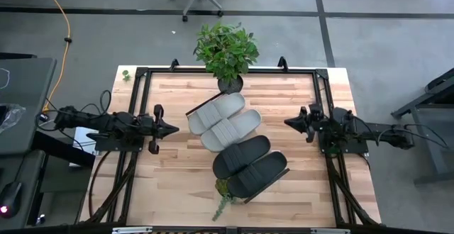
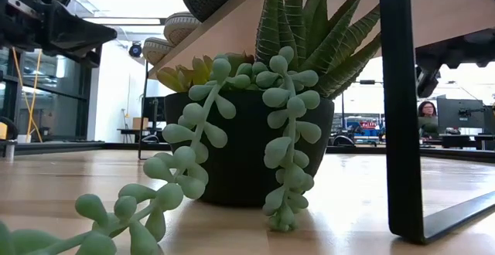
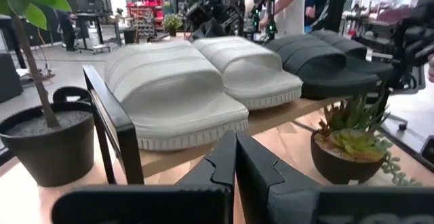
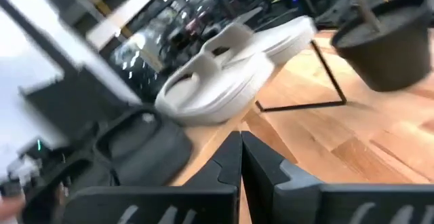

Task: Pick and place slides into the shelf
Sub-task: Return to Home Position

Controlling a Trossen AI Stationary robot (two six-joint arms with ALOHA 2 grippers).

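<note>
Grey slides (image 1: 223, 120), black slides (image 1: 250, 164) (paired), on shelf (image 3: 110, 99)

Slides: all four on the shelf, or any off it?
All on. High view shows two grey slides and two black slides side by side along the shelf; none lies on the tabletop.

Nothing legible in any view: no text, labels, brands or numbers.
Low view: red sign (image 2: 368, 124) in the room far behind, with pale marks on it that are too small to read.
Slides (image 3: 169, 88) right ahead of the left hand (image 3: 235, 157): no mark can be read on the straps.
</note>
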